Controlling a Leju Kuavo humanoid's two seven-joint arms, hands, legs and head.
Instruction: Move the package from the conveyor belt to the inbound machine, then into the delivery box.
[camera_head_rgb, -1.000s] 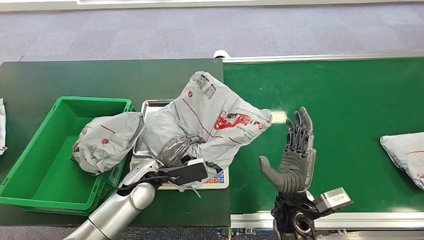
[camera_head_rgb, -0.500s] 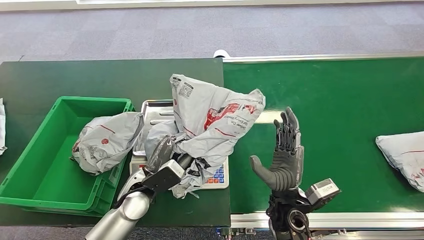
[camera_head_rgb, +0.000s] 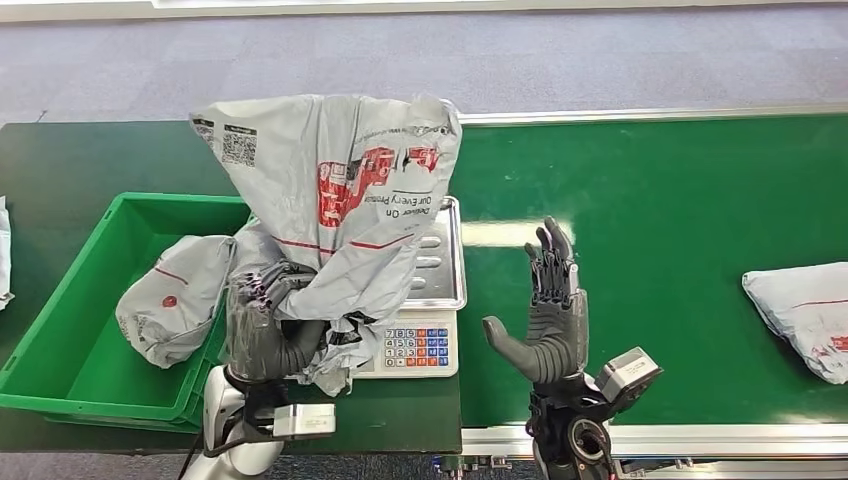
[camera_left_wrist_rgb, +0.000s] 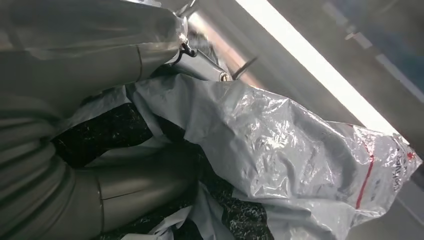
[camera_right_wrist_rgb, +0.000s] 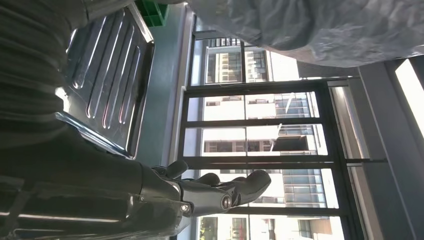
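Here: left hand gripping the grey package, lifted between the scale and the green delivery box. Right hand upright above the conveyor belt, fingers spread, holding nothing.

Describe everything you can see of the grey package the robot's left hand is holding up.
The grey package is a crinkled, glossy plastic mailer with red lettering, red lines, black print and a QR-code label near its upper corner. The left hand grips its bunched lower end, holding it raised between the scale and the green bin. Its lower folds overlap a second grey package lying in the bin.
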